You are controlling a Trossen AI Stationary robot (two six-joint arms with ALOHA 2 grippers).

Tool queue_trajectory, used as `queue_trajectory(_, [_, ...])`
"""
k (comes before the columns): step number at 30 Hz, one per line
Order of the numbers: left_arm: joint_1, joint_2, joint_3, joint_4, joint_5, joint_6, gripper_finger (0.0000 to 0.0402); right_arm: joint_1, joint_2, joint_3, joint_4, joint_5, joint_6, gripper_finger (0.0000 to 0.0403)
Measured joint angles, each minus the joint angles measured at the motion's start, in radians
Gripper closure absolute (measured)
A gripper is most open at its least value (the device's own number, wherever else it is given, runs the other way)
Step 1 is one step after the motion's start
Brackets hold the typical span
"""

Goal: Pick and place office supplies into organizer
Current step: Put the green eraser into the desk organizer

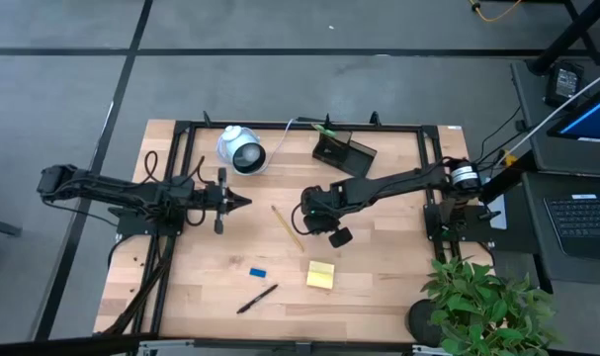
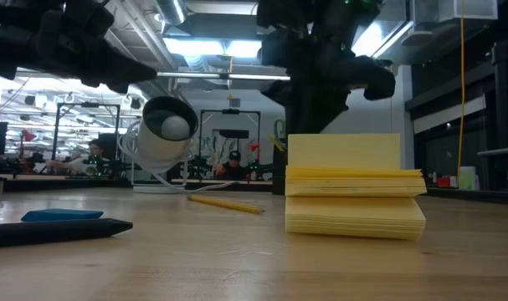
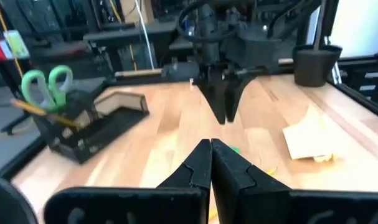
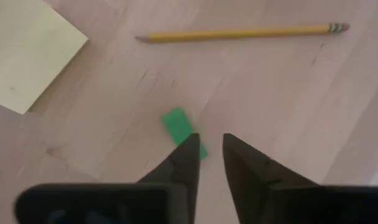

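Two arms over the wooden table (image 1: pixel 379 267). The right gripper (image 4: pixel 207 152) points down near the table's middle, fingers slightly parted with nothing between them; a small green eraser (image 4: pixel 179 127) lies on the wood just at the fingertips, and a yellow pencil (image 4: pixel 238 32) lies beyond it. The yellow sticky-note pad (image 1: pixel 320 275) sits nearby, with the blue eraser (image 1: pixel 258 271) and a black pen (image 1: pixel 257 299) farther off. The black organizer (image 1: pixel 341 151) at the far edge holds green-handled scissors (image 3: pixel 47 87). The left gripper (image 1: pixel 242 202) hangs clenched and empty, beside the white round device (image 1: pixel 241 150).
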State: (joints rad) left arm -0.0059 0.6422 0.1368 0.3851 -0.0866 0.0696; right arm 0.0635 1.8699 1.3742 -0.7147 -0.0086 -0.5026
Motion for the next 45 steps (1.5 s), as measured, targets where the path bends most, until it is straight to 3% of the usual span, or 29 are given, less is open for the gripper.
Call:
queue_trajectory(7, [0.0, -0.074, 0.0, -0.039, 0.0, 0.033, 0.04, 0.0, 0.034, -0.005, 0.015, 0.0, 0.013, 0.0259])
queue_trajectory(13, [0.0, -0.14, 0.0, -0.106, -0.001, 0.033, 0.04, 0.0, 0.076, -0.005, 0.014, -0.002, 0.043, 0.0234])
queue_trajectory(40, [0.0, -0.158, 0.0, -0.126, 0.032, -0.008, 0.04, 0.001, 0.172, -0.004, 0.005, 0.023, -0.085, 0.0233])
queue_trajectory(45, [0.0, -0.158, 0.0, -0.127, 0.032, -0.008, 0.04, 0.002, 0.174, -0.003, -0.019, 0.017, -0.077, 0.0256])
